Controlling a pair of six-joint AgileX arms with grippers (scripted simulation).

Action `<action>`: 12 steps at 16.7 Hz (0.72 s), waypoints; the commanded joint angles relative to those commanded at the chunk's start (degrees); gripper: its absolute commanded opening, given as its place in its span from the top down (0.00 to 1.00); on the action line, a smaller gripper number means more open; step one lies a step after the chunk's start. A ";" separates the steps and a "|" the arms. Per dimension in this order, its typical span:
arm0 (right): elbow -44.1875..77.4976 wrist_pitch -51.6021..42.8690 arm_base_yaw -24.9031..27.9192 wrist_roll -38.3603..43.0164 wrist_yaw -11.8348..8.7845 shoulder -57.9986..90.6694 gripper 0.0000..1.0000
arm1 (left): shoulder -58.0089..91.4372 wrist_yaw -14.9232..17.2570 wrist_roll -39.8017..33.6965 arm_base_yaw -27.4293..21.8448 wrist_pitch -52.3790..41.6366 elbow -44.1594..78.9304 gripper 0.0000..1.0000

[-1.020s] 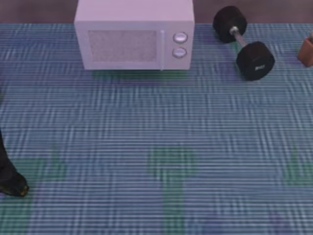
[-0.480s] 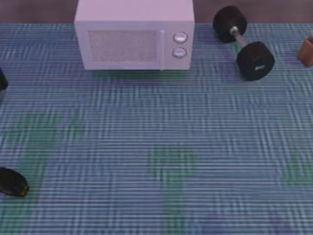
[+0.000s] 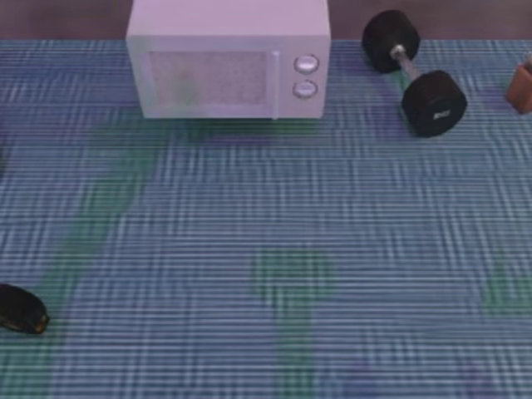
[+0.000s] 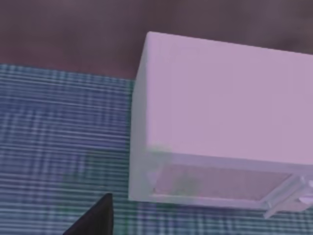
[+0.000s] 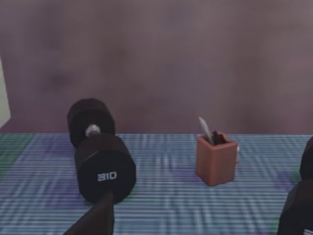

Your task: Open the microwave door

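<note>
Left hand (image 4: 95,218) first: all I get in the left wrist view is one dark sliver of it poking in at the edge, so I honestly can't tell if it's open or closed. It's not touching anything. It hangs up in the air above the worktop (image 3: 249,216), off the microwave's left front corner, with the camera looking down at the microwave (image 4: 230,98) on a slant. You see the top, the left side wall and a squashed strip of the front.

The microwave door (image 4: 220,183) is shut, sitting flush with the front of the box. Its speckled grey window takes up most of it, and the slim handle (image 4: 283,193) runs along the edge next to the two silver knobs (image 3: 307,64).

From the top view the hand itself doesn't show. There's just a black lump (image 3: 21,309) at the left edge, near the front, which I take to be a separate object lying on the worktop. A faint greenish shadow runs from that side up toward the microwave's left front.

The microwave sits at the far edge of the worktop, a bit left of centre, with its front facing the near side. A black dumbbell (image 3: 413,71) lies just to its right, angled. A small brown holder (image 3: 521,87) is at the far right edge, well apart from the microwave.

Right hand (image 5: 98,218) is out of the top view. Its wrist view looks across at the dumbbell and the holder, and again I can't tell open or closed.
</note>
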 joint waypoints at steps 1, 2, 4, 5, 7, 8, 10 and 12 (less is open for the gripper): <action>0.00 0.00 0.00 0.00 0.00 0.00 0.00 | 5.48 -0.68 -1.24 -1.41 -3.07 5.80 0.00; 0.00 0.00 0.00 0.00 0.00 0.00 0.00 | 10.88 -1.34 -2.45 -2.80 -6.10 11.49 0.00; 0.00 0.00 0.00 0.00 0.00 0.00 0.00 | 21.24 -2.61 -4.77 -5.45 -11.91 22.34 0.00; 0.00 0.00 0.00 0.00 0.00 0.00 0.00 | 26.14 -3.21 -5.87 -6.70 -14.66 27.45 0.00; 0.00 0.00 0.00 0.00 0.00 0.00 0.00 | 35.31 -4.33 -7.91 -9.01 -19.80 36.93 0.00; 0.00 0.00 0.00 0.00 0.00 0.00 0.00 | 39.42 -4.83 -8.82 -10.04 -22.10 41.13 0.00; 0.00 0.00 0.00 0.00 0.00 0.00 0.00 | 46.74 -5.74 -10.45 -11.87 -26.18 48.55 0.00; 0.00 0.00 0.00 0.00 0.00 0.00 0.00 | 52.52 -6.46 -11.74 -13.30 -29.40 54.35 0.00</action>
